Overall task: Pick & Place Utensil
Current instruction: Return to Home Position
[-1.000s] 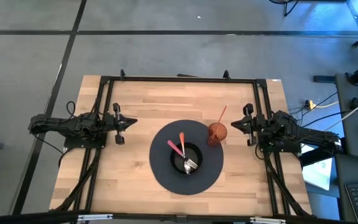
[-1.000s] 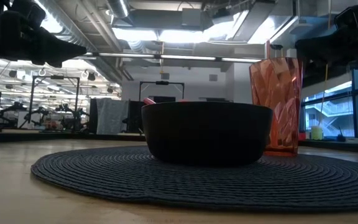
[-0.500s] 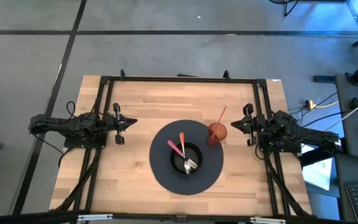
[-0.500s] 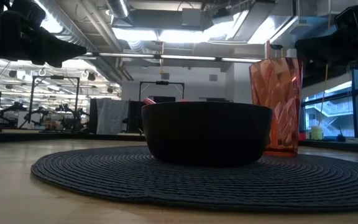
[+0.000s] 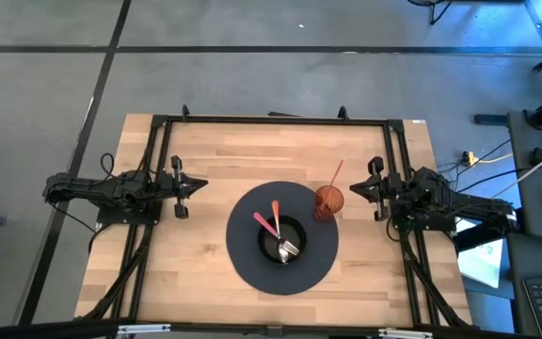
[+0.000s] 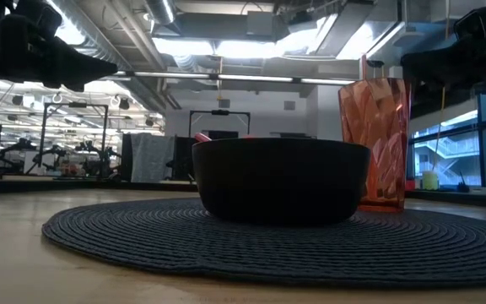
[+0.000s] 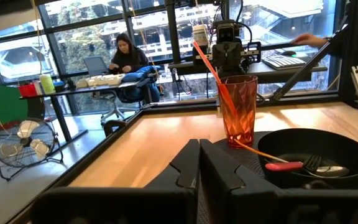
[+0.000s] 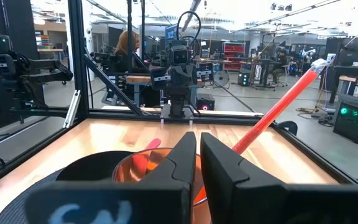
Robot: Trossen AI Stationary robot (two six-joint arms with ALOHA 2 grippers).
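Fingers [image 7: 188, 169] of the left gripper [image 7: 199, 148] are pressed together in its wrist view, holding nothing. Past them I see the orange glass [image 7: 238, 109] upright on the mat [image 7: 253, 140], with the orange straw [image 7: 209, 65] leaning out of it. Beside it is the black bowl [image 7: 353, 152], holding the red fork [image 7: 288, 165] and the orange spoon [image 7: 260, 152]. A person [image 7: 126, 56] sits at a desk beyond the table.

On the right wrist view, the right gripper [image 8: 197, 140] has its fingers [image 8: 182, 158] closed as well, just behind the glass and straw.

From the high view, the mat sits about midway between the tabletop's [image 5: 215, 151] left and right edges. The bowl is at its centre, and both utensil handles point up out of it. The glass stands on the mat's rim on the side toward the right edge. Each gripper hangs near its own side edge, well apart from the mat.

At the low view, bowl and glass stand side by side on the mat, not touching as far as I can tell.
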